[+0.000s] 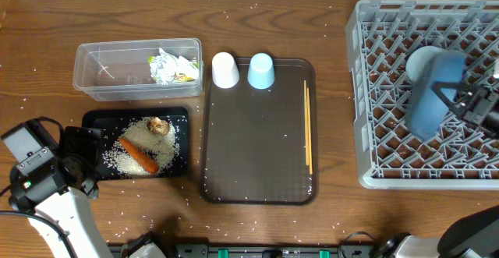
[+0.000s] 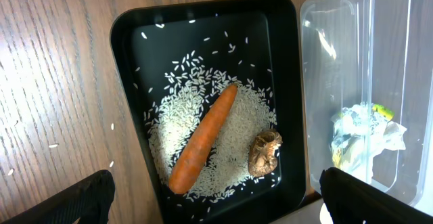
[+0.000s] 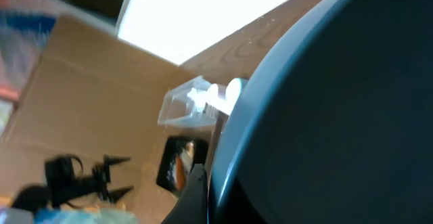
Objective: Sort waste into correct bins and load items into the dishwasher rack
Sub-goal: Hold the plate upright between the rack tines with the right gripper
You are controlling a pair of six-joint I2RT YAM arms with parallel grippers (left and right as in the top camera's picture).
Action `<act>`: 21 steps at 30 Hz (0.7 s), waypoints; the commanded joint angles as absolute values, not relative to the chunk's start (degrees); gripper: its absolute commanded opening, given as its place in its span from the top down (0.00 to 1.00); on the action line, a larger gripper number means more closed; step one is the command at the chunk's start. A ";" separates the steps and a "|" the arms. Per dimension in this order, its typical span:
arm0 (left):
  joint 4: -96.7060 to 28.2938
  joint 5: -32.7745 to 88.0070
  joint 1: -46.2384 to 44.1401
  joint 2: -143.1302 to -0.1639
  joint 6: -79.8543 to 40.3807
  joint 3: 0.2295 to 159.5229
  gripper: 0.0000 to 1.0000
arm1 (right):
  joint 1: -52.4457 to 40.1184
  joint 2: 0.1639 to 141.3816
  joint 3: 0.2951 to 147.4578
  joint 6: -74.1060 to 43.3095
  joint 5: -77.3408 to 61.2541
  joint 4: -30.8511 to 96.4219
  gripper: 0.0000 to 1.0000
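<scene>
Your left claw (image 2: 216, 183) hangs spread wide above the black tray (image 2: 125, 48), where the carrot (image 2: 203, 137), brown lump (image 2: 264, 153) and rice (image 2: 237, 112) lie together as food waste. The wrapper (image 1: 173, 65) sits apart in the clear tub (image 1: 87, 72). Your right claw (image 1: 468, 102) grips the big blue plate (image 1: 430, 86) on edge over the rack (image 1: 382, 133), likely to slot it between pegs. The plate looks smooth, round and pale blue.

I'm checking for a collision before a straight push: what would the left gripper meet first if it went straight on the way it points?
Probably the thick end of the carrot, lying on the rice in the black tray. The open left gripper straddles that spot. Depth is hard to judge.
</scene>
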State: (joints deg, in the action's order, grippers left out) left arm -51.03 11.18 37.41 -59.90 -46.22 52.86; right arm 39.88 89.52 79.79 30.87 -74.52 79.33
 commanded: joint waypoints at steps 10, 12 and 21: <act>-51.16 10.24 37.58 -59.86 -45.45 53.52 0.02 | 37.85 92.68 79.75 22.46 -75.64 70.41 0.99; -51.16 10.24 37.60 -59.86 -45.45 53.52 0.02 | 37.85 93.84 79.75 22.52 -75.20 71.31 0.99; -51.16 10.24 37.60 -59.86 -45.45 53.52 0.02 | 39.07 96.27 79.75 20.75 -72.29 74.91 0.99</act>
State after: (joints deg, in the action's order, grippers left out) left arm -51.03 11.18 37.41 -59.90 -46.22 52.86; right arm 37.89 95.42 79.77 22.87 -74.52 73.73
